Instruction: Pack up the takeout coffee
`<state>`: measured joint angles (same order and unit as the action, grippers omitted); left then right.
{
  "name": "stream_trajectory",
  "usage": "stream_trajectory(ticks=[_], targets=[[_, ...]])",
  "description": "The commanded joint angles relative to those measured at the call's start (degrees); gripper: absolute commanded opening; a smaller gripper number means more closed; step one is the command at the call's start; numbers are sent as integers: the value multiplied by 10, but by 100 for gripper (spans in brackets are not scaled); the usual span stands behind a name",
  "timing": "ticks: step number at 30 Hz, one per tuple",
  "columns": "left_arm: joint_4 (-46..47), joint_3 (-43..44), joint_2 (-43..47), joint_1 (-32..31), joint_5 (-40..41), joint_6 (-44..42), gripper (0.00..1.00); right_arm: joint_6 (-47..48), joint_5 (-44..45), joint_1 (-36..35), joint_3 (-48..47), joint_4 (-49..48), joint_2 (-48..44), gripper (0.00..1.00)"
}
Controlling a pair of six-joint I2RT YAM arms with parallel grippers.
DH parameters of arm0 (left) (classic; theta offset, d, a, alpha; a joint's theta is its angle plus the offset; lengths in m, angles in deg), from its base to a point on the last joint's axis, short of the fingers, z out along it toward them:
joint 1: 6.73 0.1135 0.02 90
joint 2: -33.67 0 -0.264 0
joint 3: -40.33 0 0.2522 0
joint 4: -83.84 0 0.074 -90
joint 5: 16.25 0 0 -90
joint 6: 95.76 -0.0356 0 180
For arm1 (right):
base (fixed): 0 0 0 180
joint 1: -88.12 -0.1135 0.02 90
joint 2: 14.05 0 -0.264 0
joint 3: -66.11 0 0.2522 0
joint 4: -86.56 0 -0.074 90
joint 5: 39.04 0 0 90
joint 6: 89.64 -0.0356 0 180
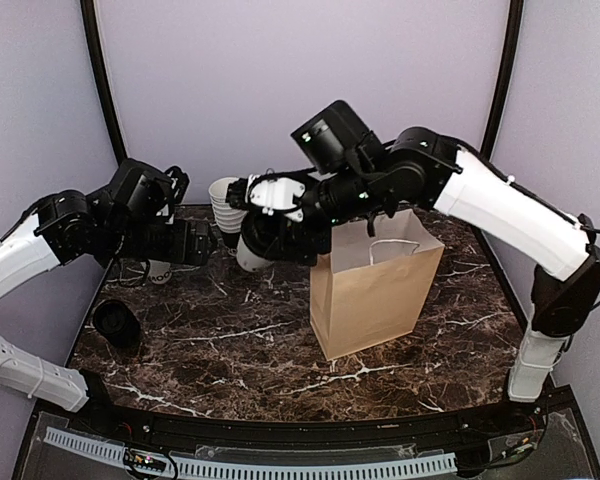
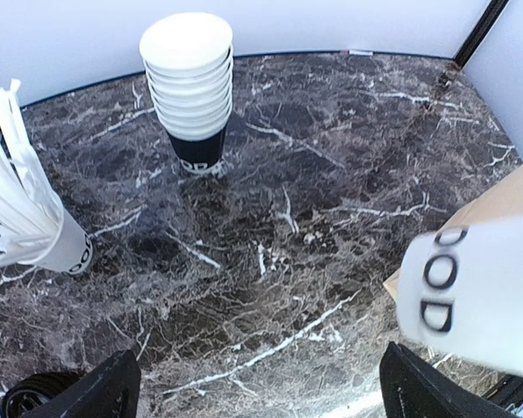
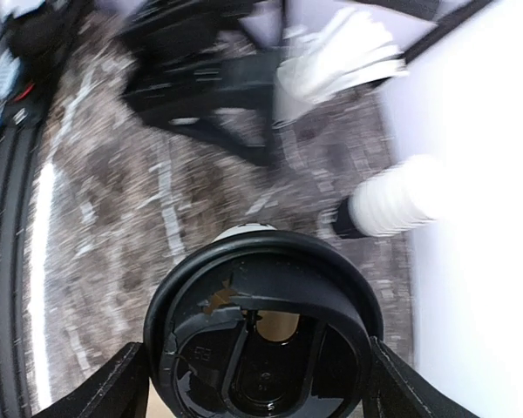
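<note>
A takeout coffee, a white paper cup with a black lid, is held in the air by my right gripper, which is shut on it at the lid, one finger on each side. From above, the cup hangs tilted just left of the brown paper bag, below that bag's open top, with the right gripper around it. My left gripper is open over bare marble with nothing between its fingers. It sits close to the left of the held cup.
A stack of lidless white cups stands at the back. A white cup of white sticks stands at the left, partly behind the left arm. A black round object lies at the table's near left. The bag stands upright right of centre.
</note>
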<state>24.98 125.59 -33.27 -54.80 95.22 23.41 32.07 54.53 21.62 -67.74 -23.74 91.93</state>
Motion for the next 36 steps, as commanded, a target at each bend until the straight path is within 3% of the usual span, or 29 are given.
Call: stream_trajectory(ticks=[1,5,8,13,19,23,28,32,36], targets=[[-10,52,-4,2,25,-39,99,21,23,37,-34,-95,-57,78],[38,85,-43,2,-36,-91,99,17,24,71,-64,-115,-76,77],[82,121,-89,2,-128,-140,96,27,49,98,-64,-123,-92,76],[108,233,-215,1,-256,-191,87,28,69,160,-27,-145,-146,76],[122,354,-329,-2,-334,-214,83,35,103,232,51,-164,-232,76],[109,424,-390,-8,-371,-227,78,39,112,288,124,-172,-292,76],[51,527,-469,-15,-394,-249,65,54,107,345,192,-175,-349,76],[26,541,-482,-23,-410,-263,57,49,83,373,228,-158,-374,76],[11,526,-461,-31,-365,-259,60,47,54,392,240,-128,-377,75]])
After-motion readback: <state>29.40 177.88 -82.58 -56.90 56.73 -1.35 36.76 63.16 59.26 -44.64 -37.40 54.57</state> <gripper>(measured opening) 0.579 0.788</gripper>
